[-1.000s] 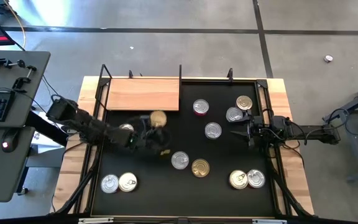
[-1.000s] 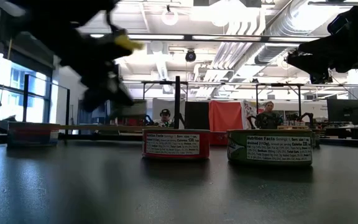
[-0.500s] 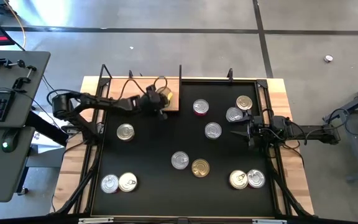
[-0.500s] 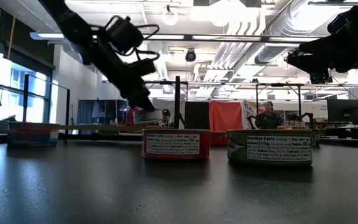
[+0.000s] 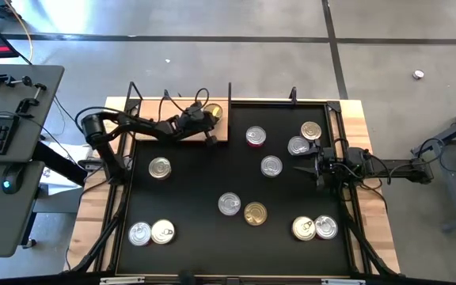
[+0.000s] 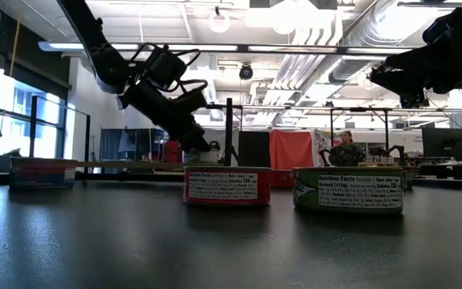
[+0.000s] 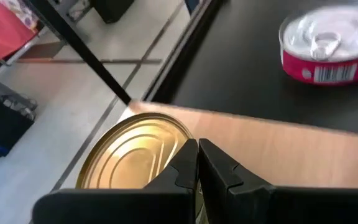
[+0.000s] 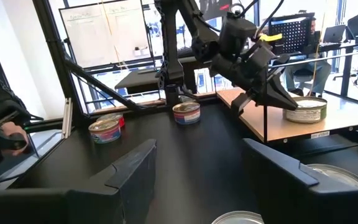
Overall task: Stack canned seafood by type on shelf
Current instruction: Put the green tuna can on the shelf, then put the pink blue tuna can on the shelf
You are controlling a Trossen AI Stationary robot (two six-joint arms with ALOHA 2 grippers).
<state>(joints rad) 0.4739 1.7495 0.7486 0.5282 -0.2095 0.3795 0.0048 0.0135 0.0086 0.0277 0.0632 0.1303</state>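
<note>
Red tin (image 6: 227,185) reads "Nutrition Facts" (finer print seems unreadable); left hand (image 5: 209,131) closed.

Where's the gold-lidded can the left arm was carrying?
In the high view, the gold-lidded can sits at the wooden shelf's far right corner, beside the shut left gripper.

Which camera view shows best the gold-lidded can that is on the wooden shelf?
The left wrist view: the gold-lidded can takes up the picture's lower left, lying on the wooden shelf behind the shut left gripper. The high view shows only a small gold disc at the shelf's corner. The right wrist view shows its side. In the low view I cannot tell it.
</note>
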